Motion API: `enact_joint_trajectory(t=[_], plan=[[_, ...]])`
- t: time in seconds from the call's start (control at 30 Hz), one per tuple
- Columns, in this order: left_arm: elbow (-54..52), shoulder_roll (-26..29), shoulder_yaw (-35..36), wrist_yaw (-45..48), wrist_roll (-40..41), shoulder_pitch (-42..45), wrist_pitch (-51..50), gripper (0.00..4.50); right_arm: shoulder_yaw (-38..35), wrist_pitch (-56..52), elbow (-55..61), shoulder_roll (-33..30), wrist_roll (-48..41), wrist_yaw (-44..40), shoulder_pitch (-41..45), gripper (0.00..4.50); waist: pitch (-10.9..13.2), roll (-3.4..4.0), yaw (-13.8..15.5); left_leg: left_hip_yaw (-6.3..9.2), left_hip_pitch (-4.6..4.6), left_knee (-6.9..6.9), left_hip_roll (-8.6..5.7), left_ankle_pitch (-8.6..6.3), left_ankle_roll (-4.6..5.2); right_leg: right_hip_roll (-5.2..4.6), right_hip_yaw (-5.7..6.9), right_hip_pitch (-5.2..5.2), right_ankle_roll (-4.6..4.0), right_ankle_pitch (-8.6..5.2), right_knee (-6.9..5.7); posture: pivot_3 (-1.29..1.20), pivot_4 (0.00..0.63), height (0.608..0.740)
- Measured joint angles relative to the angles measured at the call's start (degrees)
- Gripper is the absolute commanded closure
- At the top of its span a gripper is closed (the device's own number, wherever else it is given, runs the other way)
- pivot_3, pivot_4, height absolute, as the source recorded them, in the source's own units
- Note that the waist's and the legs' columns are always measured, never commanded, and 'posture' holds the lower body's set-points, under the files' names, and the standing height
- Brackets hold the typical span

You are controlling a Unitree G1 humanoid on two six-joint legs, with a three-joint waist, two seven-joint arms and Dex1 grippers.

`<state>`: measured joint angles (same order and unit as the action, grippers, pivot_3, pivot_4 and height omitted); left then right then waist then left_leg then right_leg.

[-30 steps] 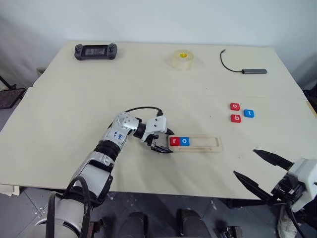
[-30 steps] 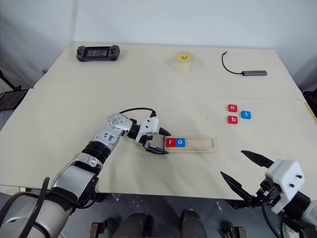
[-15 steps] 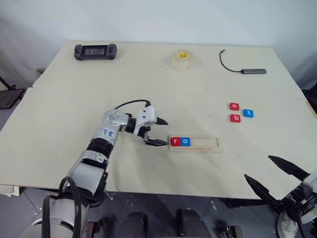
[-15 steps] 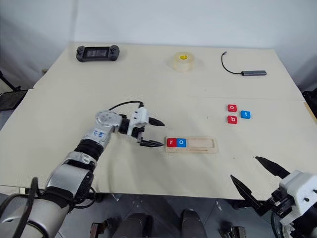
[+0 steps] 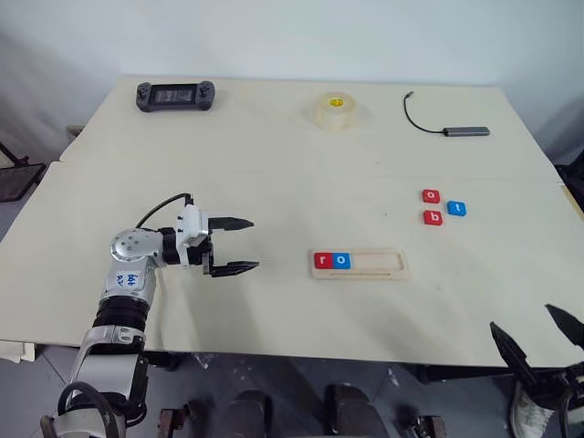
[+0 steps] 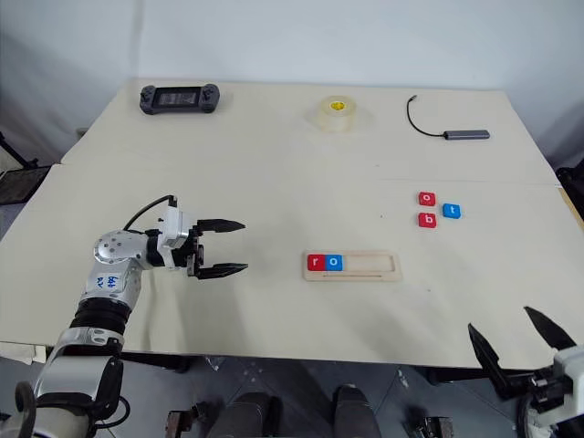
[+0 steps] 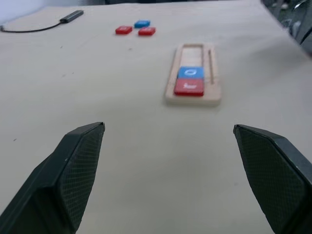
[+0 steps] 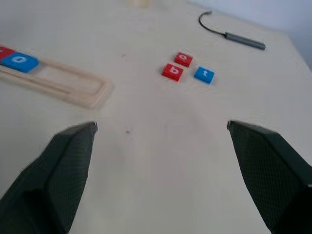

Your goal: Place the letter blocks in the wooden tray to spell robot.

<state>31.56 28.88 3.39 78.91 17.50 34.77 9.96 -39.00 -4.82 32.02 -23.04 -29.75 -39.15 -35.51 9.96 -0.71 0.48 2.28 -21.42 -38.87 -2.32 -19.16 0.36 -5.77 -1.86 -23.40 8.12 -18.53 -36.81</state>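
On the matte cream table [image 5: 274, 173], your wooden tray [image 5: 359, 264], a pale rounded-corner rectangle, holds a red r tile [image 5: 321, 260] and a blue o tile [image 5: 340, 260] touching at its left end. Beyond it to the right lie three loose flat square tiles: red o [image 5: 432, 195], red b [image 5: 434, 217], blue t [image 5: 458, 209]. Your left gripper [image 5: 235, 245] hovers spread, empty, left of the tray; your right gripper [image 6: 517, 339], textured black fingers apart, grasps nothing.

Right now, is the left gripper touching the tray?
Apart. The left eye view shows the left gripper, open, with bare table between its fingertips and the tray.
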Motion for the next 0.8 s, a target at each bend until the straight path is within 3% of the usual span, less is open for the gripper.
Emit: enact_joint_trajectory(t=[0.17, 0.27, 0.47, 0.63, 0.8], plan=[[-10.19, 0.75, 0.17, -1.21, 2.92, -4.25, -6.44, 0.01, 3.97, -17.70, -1.30, -10.92, -3.82, 7.93, 14.39, 0.00, -0.03, 0.10, -0.80, 0.04, 0.04, 0.00, 0.11, 0.07, -0.15, 0.06, -0.01, 0.00, -0.05, -0.02, -0.05, 0.00, 0.150, 0.740], [-15.81, -0.09, -0.32, -3.55, 3.62, -7.32, -9.11, 0.01, 8.18, -30.12, -7.20, -17.94, -4.73, 13.70, 30.35, 0.00, 0.00, 0.14, -1.17, -0.02, 0.07, -0.05, 0.09, 0.10, -0.14, 0.03, -0.03, -0.01, -0.06, 0.01, -0.10, 0.00, 0.150, 0.740], [-21.67, -0.64, -0.14, -8.03, 4.16, -11.38, -12.02, 0.01, 18.70, -44.38, -23.66, -19.52, -0.86, 22.40, 53.87, 0.00, -0.01, 0.17, -0.48, 0.24, -0.11, 0.01, 0.09, 0.17, -0.28, 0.09, -0.02, -0.13, -0.15, -0.01, -0.08, 0.00, 0.150, 0.740], [-24.51, -0.74, -0.35, -10.25, 4.60, -12.91, -13.47, 0.01, 22.47, -46.43, -31.38, -19.35, 2.61, 23.41, 61.76, 0.00, -0.01, 0.17, -0.57, 0.21, -0.25, 0.01, 0.00, 0.10, -0.15, 0.08, 0.10, -0.19, -0.12, 0.01, -0.05, 0.00, 0.150, 0.740], [-24.74, -0.60, -0.33, -11.28, 4.70, -12.91, -13.75, 0.01, 24.50, -47.91, -32.49, -19.34, 3.42, 21.94, 64.45, 0.00, -0.01, 0.17, -0.68, 0.19, -0.27, 0.03, 0.02, 0.09, -0.14, 0.09, 0.19, -0.20, -0.11, 0.01, -0.03, 0.00, 0.150, 0.740]])
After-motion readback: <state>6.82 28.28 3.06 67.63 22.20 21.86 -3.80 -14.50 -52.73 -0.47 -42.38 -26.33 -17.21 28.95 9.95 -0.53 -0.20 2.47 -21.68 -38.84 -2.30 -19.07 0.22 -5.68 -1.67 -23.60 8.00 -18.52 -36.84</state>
